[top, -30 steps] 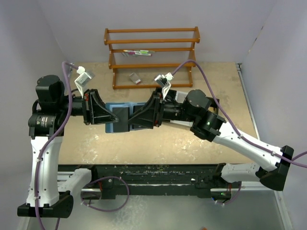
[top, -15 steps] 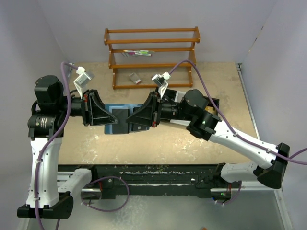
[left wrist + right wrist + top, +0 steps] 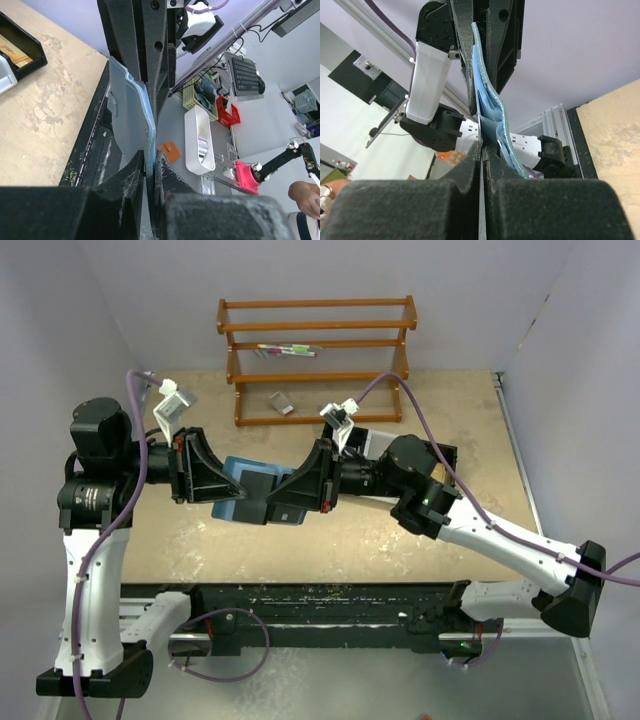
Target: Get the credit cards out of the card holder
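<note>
Top external: left end effector [image 3: 236,492] clamps card holder [image 3: 246,470]; right end effector [image 3: 284,502] pinched shut on holder edge. Slack clamp risks dragging holder along.

both arms reach inward, left claw [image 3: 238,490] and right claw [image 3: 272,504] tip to tip, jaws pinched closed.

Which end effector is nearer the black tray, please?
Right. The right end effector grips the card holder on the side toward the black tray; the left end effector grips its far side.

Card holder [image 3: 240,469] teal-blu; card [image 3: 262,498] blk; rack [image 3: 316,325] org-brn.
</note>
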Motion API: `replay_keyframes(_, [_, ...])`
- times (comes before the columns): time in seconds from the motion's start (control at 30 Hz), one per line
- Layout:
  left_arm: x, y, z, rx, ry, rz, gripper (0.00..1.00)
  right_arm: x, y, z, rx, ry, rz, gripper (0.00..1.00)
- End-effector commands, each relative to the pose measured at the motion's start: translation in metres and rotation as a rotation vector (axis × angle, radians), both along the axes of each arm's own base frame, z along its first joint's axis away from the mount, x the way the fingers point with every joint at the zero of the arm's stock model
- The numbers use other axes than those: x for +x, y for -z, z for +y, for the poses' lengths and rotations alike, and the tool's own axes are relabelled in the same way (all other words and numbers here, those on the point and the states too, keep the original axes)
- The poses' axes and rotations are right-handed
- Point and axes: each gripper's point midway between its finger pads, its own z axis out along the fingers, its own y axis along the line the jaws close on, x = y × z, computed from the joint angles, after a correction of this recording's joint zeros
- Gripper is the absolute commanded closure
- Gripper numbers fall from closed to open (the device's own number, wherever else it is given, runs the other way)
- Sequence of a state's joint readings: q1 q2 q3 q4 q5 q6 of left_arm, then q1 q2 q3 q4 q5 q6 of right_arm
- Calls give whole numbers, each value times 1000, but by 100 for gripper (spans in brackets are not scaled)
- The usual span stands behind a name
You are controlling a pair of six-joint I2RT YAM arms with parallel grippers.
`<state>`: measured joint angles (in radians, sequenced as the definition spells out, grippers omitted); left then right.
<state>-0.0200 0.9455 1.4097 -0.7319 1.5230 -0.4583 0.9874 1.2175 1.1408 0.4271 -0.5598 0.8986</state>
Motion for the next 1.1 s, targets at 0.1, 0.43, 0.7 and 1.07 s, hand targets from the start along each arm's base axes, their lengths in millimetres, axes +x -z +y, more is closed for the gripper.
replay_keyframes(0.1, [-26, -13, 3, -26, 112, -53, 95, -12, -12, -10, 49, -37, -30, 97])
replay_keyframes(0.43, [-25, -13, 3, -24, 103, -52, 96, -10, -27, -10, 120, -27, -41, 83])
replay_keyframes(0.7, [-28, -15, 3, -24, 107, -58, 97, -7, -27, -8, 129, -23, -31, 69])
replay_keyframes(1.07, [-30, -17, 3, -23, 110, -66, 97, -8, -18, -8, 110, -28, -7, 98])
